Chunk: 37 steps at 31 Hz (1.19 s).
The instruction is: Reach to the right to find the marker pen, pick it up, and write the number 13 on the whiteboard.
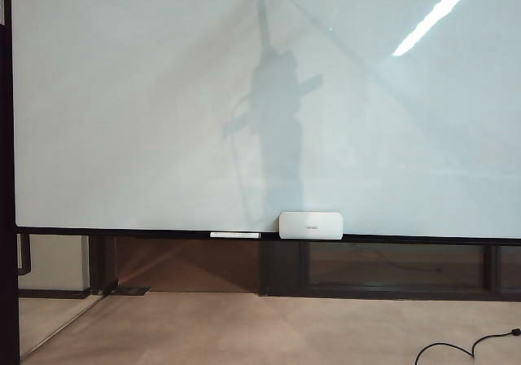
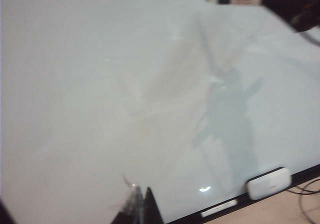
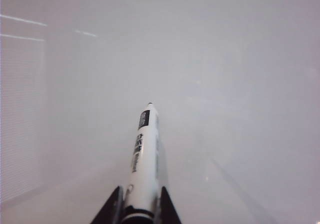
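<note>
The whiteboard [image 1: 163, 96] fills about the upper two thirds of the exterior view, a glossy pale panel with a thin dark lower edge; its surface bears reflections of ceiling lights and a faint grey shadow of the robot near the middle. No written digits can be made out on it. On the ledge at the lower edge lie a white rounded box [image 1: 311, 225] and, just to its left, a long thin white stick [image 1: 234, 235]. Neither arm appears in the exterior view.

The right gripper [image 3: 139, 204] is closed on the marker pen [image 3: 143, 159], one dark finger [image 3: 111, 209] on each side of the whitish barrel, with the black tip pointing at the whiteboard [image 3: 225, 84]. The left wrist view shows the same marker pen [image 2: 235, 0] projecting from the dark right gripper [image 2: 272, 1] in front of the whiteboard [image 2: 100, 84], high above the box [image 2: 269, 183].

Of the left gripper [image 2: 140, 209] only dark finger ends show; it is closed and empty.
</note>
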{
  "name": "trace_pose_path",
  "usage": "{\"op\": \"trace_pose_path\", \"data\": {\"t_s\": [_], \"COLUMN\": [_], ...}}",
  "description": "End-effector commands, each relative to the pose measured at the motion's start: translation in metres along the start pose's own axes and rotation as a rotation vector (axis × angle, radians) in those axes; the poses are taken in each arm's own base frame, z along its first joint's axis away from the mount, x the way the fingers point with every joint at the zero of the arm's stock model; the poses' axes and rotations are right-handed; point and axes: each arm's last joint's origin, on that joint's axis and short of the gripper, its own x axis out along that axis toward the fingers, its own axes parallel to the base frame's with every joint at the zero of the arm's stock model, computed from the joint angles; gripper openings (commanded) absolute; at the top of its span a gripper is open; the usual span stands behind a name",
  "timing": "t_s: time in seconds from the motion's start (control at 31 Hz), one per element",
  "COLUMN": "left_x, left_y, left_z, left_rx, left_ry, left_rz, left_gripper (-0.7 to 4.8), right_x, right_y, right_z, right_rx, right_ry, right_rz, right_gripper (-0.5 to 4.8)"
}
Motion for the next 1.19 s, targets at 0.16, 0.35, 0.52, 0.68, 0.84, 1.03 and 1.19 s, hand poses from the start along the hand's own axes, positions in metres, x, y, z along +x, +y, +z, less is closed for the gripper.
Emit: {"op": "trace_pose_path", "data": {"t_s": [0.16,0.35,0.52,0.68,0.84,1.03,1.19], "left_x": [-0.001,-0.001,-0.001,-0.001,-0.001,-0.001,-0.001], "left_y": [0.0,-0.001,0.0,0.0,0.0,-0.001,-0.001], "left_z": [0.005,0.004,0.004,0.004,0.004,0.004,0.005], "left_rx": [-0.005,-0.005,-0.005,-0.006,-0.006,-0.005,-0.003], "left_ry": [-0.059,-0.056,-0.049,-0.049,-0.049,-0.059,-0.07], "left_rz": [-0.087,-0.086,-0.062,-0.065,-0.065,-0.098,-0.113], "left_gripper": [-0.05,-0.05,-0.05,-0.05,-0.05,-0.05,-0.05], "right_x": [0.001,0.003,0.003,0.003,0.003,0.004,0.004], "right_y": [-0.001,-0.004,-0.006,-0.006,-0.008,-0.01,-0.013], "right_z": [0.0,-0.007,-0.01,-0.009,-0.009,-0.011,-0.016], "right_rx": [-0.002,-0.002,-0.003,-0.004,-0.006,-0.007,-0.007], "right_ry": [-0.027,-0.013,-0.011,-0.019,-0.019,-0.026,-0.012], "right_rz": [-0.004,-0.017,-0.021,-0.028,-0.044,-0.055,-0.061], "right_gripper": [-0.05,-0.05,-0.05,-0.05,-0.05,-0.05,-0.05]}}
